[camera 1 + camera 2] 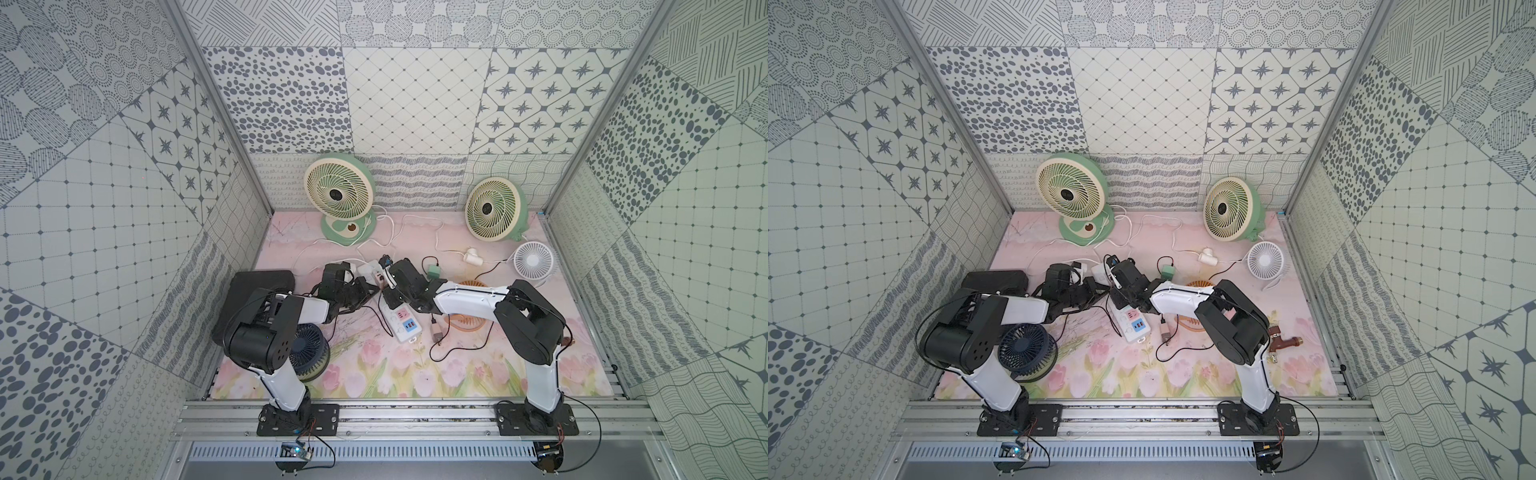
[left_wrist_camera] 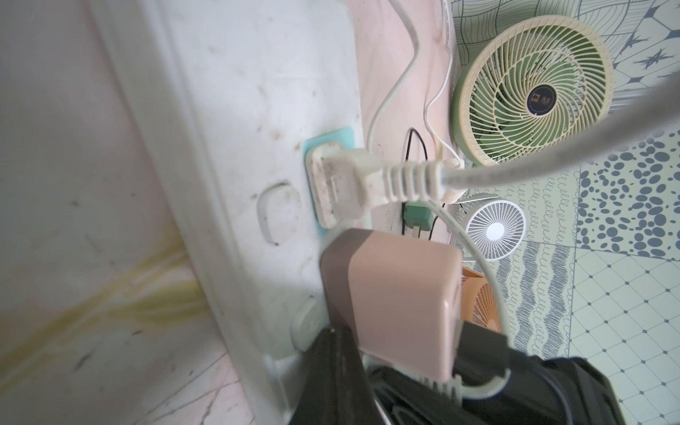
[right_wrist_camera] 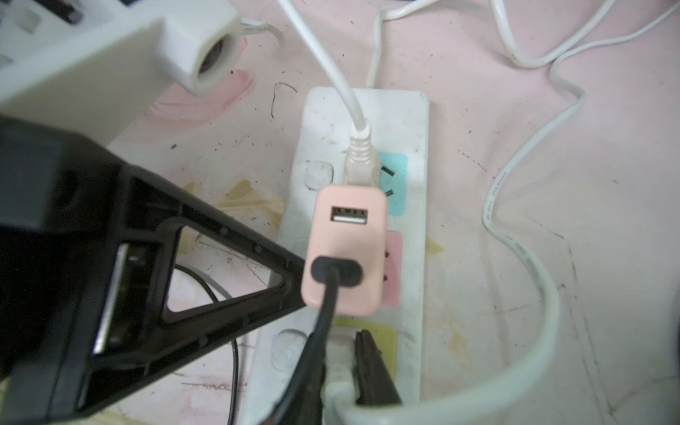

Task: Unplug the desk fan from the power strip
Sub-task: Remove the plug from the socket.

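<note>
A tabletop covered by a pink mat (image 1: 457, 374) printed with tulips sits inside patterned walls. Two black-and-white robot arms reach from the near edge and meet at the middle of the mat. Five fans stand around them. Two large green and cream fans (image 1: 338, 193) (image 1: 492, 208) are at the back, and a small white fan (image 1: 533, 259) is at the right. A dark blue fan (image 1: 307, 345) is partly under the left arm, and an orange fan (image 1: 471, 286) is partly under the right arm.

The power strip (image 1: 405, 324) lies flat at the centre, between the arms, its blue USB end nearest the camera. The left gripper (image 3: 290, 285) has its claw fully closed, holding nothing, with its tip touching the side of a pink USB adapter (image 3: 346, 250) seated in the pink socket. The right gripper (image 3: 342, 353) has its claw narrowed onto a white plug (image 3: 336, 349) at the yellow socket (image 3: 382, 335). A second white plug (image 3: 362, 162) sits in the pale blue socket. Loose white cords cross the mat, and which fan each cord serves cannot be traced.
</note>
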Controlling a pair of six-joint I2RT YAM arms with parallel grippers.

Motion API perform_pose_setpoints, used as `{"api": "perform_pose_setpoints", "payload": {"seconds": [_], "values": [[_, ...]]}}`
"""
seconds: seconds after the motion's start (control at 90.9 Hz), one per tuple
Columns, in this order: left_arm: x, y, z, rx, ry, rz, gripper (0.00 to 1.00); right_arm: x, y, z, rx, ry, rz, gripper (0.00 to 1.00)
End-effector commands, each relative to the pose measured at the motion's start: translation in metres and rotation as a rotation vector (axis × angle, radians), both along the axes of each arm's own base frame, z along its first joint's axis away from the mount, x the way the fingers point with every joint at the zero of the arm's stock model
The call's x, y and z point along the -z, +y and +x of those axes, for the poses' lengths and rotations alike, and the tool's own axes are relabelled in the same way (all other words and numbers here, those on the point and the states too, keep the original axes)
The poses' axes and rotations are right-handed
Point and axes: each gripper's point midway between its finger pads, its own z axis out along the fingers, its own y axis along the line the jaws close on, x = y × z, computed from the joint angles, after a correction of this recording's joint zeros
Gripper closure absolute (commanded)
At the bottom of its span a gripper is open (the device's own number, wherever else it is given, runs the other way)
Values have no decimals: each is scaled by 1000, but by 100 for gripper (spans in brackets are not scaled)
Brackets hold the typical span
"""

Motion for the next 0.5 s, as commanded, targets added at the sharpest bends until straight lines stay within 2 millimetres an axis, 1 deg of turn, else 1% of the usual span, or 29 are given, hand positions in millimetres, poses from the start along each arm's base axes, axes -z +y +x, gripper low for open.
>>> {"api": "perform_pose_setpoints", "payload": {"seconds": [0.0,0.044,0.132,0.209,0.275,0.418,0.484], "values": [[26,10,-16,-19,104,67,100,-32,12,7,-9,-45,117,97],[26,9,-16,-17,103,67,100,-31,18,2,-31,-66,82,97],[27,9,-16,-19,109,65,100,-30,26,-6,-69,-151,-42,97],[26,9,-15,-20,106,61,100,-28,28,-6,-68,-187,-94,97],[27,9,-16,-19,108,62,100,-27,26,-4,-55,-160,-63,97],[25,10,-16,-19,103,66,100,-32,12,8,-3,-43,126,97],[25,10,-15,-21,102,67,100,-35,12,8,-12,-32,142,97]]}}
